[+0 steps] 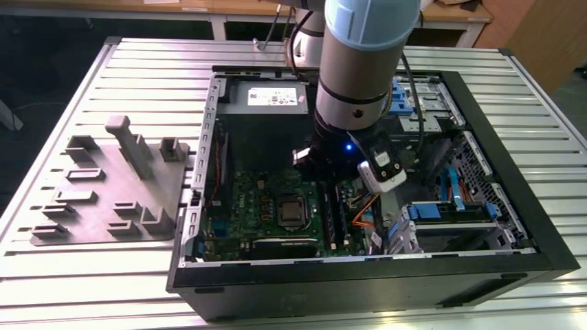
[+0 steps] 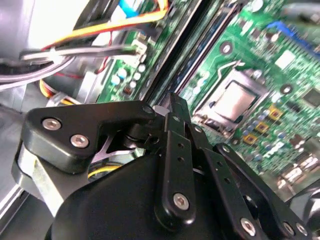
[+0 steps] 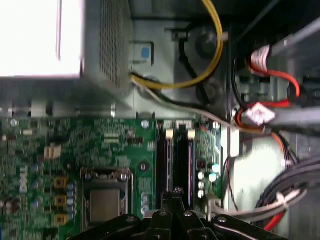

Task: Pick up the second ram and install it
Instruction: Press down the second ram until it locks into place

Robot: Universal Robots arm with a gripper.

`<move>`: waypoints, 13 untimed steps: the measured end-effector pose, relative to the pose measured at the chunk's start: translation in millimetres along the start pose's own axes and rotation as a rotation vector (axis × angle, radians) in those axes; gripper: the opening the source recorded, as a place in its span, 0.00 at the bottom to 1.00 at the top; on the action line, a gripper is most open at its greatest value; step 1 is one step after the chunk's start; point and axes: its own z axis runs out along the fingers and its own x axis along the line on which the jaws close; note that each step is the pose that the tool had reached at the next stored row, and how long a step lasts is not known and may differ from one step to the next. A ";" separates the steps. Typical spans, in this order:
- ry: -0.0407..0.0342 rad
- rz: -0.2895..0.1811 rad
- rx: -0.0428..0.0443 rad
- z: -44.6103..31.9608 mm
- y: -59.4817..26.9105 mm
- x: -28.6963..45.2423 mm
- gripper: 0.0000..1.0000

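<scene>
Slatted metal table [image 1: 110, 275] carries an open computer case [image 1: 367, 275] and, towards the exterior view's left, a grey plastic tray [image 1: 101, 206] with upright blocks. The arm [image 1: 362, 62] reaches down into the case, with the gripper [image 1: 330, 175] low over the green motherboard [image 1: 243, 199], just beside the silver square chip [image 1: 291, 212] on the side of the exterior view's right. In both wrist views the fingers [image 3: 175, 197] are drawn together at their tips, directly above the memory slots [image 3: 162, 165]. In the first wrist view the second ram [image 3: 185, 167], a dark blue stick, sits upright in the slot nearer the case's cable side, parallel to the neighbouring black slot; the fingertips meet at its near end, though contact cannot be confirmed. Grey power-supply box [image 1: 266, 100] sits at the case's far corner; orange, yellow and red cables [image 3: 260, 112] run beside the slots.
</scene>
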 end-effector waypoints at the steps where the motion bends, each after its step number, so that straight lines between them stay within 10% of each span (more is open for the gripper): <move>1: 0.0000 0.000 0.0000 0.0 -3.0 0.0 0.10; 13: 0.0000 0.000 0.0006 -0.8 -34.2 -0.3 0.10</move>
